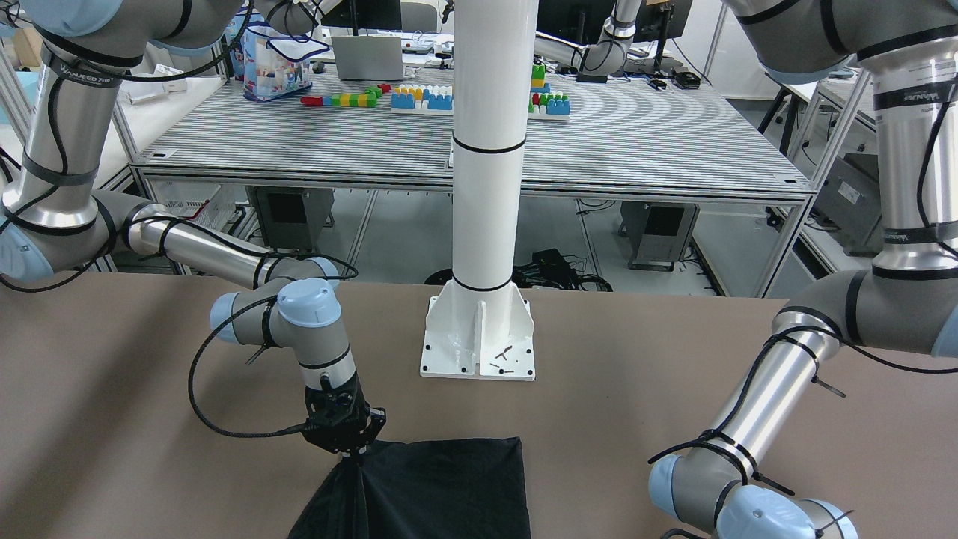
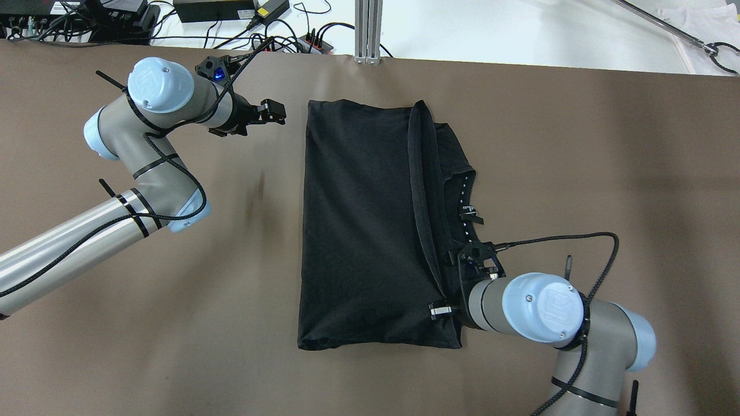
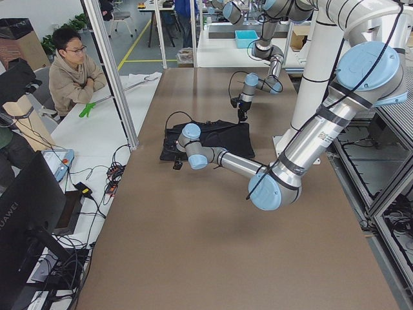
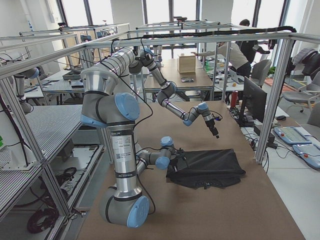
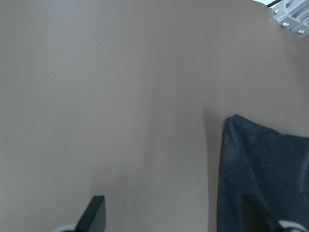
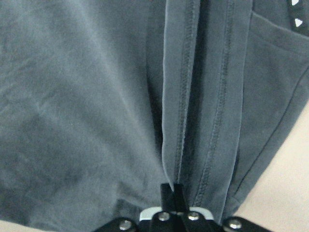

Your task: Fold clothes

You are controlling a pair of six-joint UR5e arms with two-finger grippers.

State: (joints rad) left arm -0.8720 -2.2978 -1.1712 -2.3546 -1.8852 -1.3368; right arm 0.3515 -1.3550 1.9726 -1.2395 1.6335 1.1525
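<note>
The black garment lies folded on the brown table, with a stitched hem running down its right part. It also shows in the front view and the right wrist view. My right gripper is shut on the hem fold near the garment's near right corner; its closed tips pinch the hem, and the cloth is pulled up to a peak under them. My left gripper is open and empty, left of the garment's far left corner and apart from it. Its view shows the spread fingers and that corner.
The white pillar's base plate stands on the robot side of the table, behind the garment. An aluminium post and cables sit at the far edge. A person sits beyond that edge. Bare brown table surrounds the garment.
</note>
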